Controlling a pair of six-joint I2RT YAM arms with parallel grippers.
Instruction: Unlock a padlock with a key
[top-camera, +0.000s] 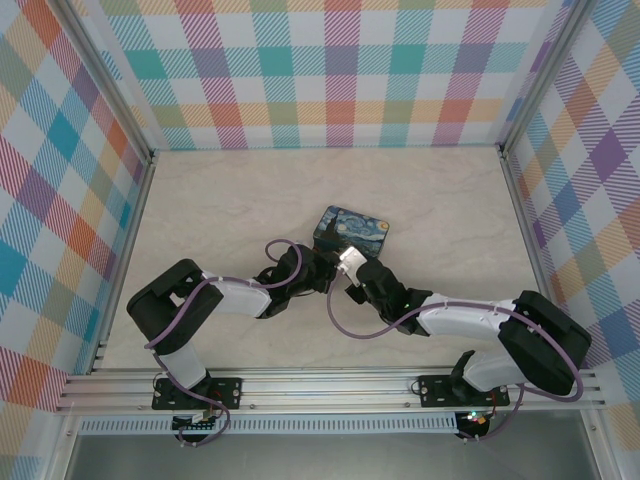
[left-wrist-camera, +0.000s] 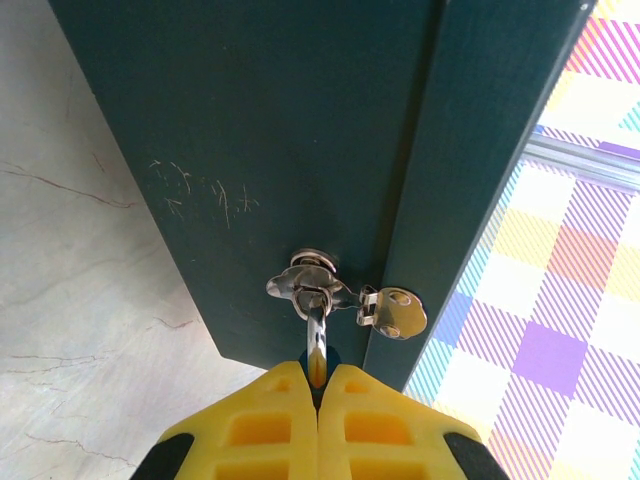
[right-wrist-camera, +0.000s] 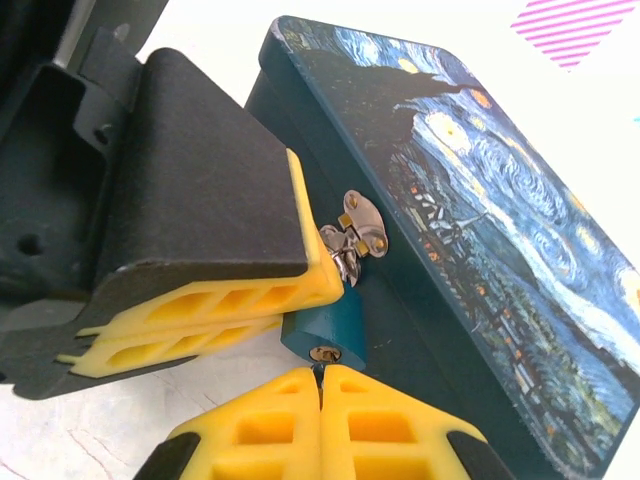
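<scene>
Top external, table (top-camera: 230, 200): pale marbled top; both arms met at the near edge of the box, about mid-table.
Box (top-camera: 352, 228): dark teal, night-sky painting on the lid; sat lid-up with its front wall toward the arms.
Left gripper (left-wrist-camera: 318, 385): clenched on the padlock's thin shackle, the teal body hanging below the yellow pads.
Right gripper (right-wrist-camera: 320, 395): pads pressed together, tips just under the padlock's bottom face; grasping the key, as far as could be told.
Padlock (right-wrist-camera: 325, 332): teal body, brassy keyway (right-wrist-camera: 322, 354) pointing down at the right gripper; hung at the box's front wall.
Hasp (right-wrist-camera: 358, 225): silvery plate on the box front; the thin shackle (left-wrist-camera: 316, 325) passed through it and ran into the seam between the left pads.
Key (right-wrist-camera: 320, 371): only a thin dark sliver showed at the right pads' seam, touching the keyway; probably the blade, head hidden.
Handling, padlock: judged light, rigid, smooth-sided; would swing on its shackle unless pinned by the flat sides.
Handling, key: judged thin, stiff, slippery; apt to twist in soft pads, best held flat by the head, in line with the keyway.
</scene>
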